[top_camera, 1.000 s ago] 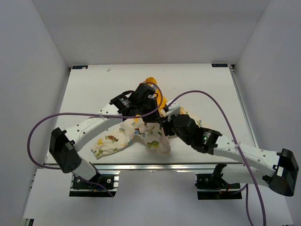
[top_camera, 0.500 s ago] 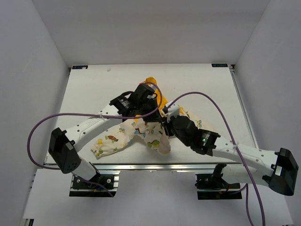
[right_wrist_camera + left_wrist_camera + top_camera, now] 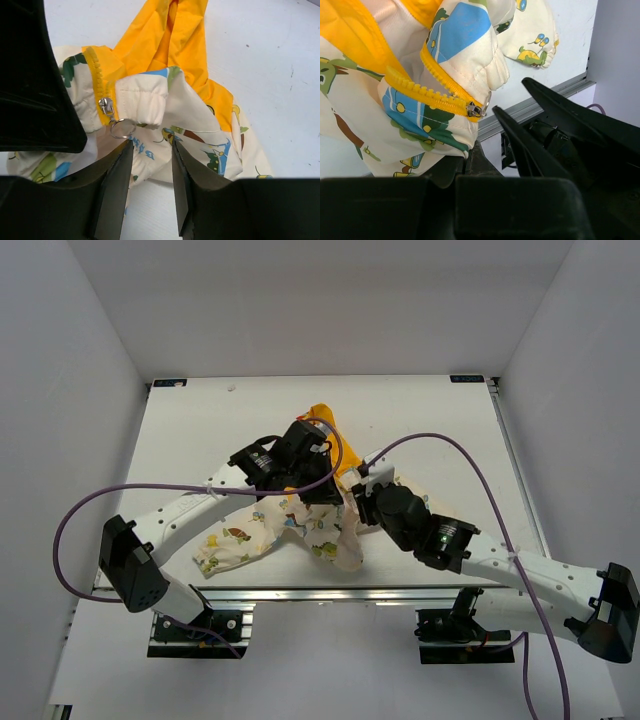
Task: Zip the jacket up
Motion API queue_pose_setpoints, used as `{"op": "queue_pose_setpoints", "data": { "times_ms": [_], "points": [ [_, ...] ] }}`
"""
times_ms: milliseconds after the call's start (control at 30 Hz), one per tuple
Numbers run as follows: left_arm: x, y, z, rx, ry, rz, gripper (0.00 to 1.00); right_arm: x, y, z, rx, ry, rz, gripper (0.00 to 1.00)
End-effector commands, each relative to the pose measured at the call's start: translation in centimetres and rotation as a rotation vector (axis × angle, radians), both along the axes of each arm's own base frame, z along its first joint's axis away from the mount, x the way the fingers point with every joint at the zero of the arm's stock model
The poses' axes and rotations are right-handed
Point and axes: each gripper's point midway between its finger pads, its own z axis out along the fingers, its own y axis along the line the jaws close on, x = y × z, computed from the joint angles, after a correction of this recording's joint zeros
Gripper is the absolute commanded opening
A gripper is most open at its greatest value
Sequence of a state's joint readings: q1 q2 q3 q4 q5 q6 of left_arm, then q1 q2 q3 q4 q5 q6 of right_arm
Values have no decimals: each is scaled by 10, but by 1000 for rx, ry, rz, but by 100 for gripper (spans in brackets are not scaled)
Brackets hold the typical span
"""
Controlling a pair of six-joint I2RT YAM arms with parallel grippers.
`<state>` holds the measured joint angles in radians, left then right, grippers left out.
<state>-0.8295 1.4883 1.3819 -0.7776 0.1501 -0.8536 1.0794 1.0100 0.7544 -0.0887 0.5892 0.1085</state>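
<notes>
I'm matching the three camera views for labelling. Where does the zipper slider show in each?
Top external: cannot be made out.
Left wrist: zipper slider near centre, at the yellow teeth's end.
Right wrist: zipper slider left of centre, ring hanging below it.
Shared landmark: yellow lining of the jacket.

jacket (image 3: 325, 532) hemmed between left claw (image 3: 469, 159), right claw (image 3: 151, 150)
</notes>
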Motion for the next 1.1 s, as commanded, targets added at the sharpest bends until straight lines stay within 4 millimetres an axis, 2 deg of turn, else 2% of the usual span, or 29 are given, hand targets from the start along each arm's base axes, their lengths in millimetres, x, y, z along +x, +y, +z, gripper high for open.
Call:
{"op": "queue_pose_setpoints", "data": {
  "times_ms": [0, 233, 333, 433, 700, 900, 1067],
  "points": [
    [-7, 5, 19, -30, -31, -19, 0, 2, -10, 6, -10, -16, -38, 43],
    [-6, 2, 20, -39, -34, -31, 0, -8, 10, -1, -19, 14, 89, 47],
    [-6, 2, 19, -37, -34, -30, 0, -14, 16, -9, -46, 38, 141, 57],
    [-5, 2, 21, -46, -38, -30, 0, -14, 16, -14, -64, 48, 142, 60],
    [-6, 3, 23, -50, -42, -32, 0, 4, 19, 2, -2, -19, 53, 60],
    [-9, 2, 19, -56, -29, -43, 0, 5, 36, 6, 26, -34, 108, 60],
    [-10, 1, 17, -54, -26, -50, 0, 5, 40, 8, 30, -40, 125, 56]
  ]
}}
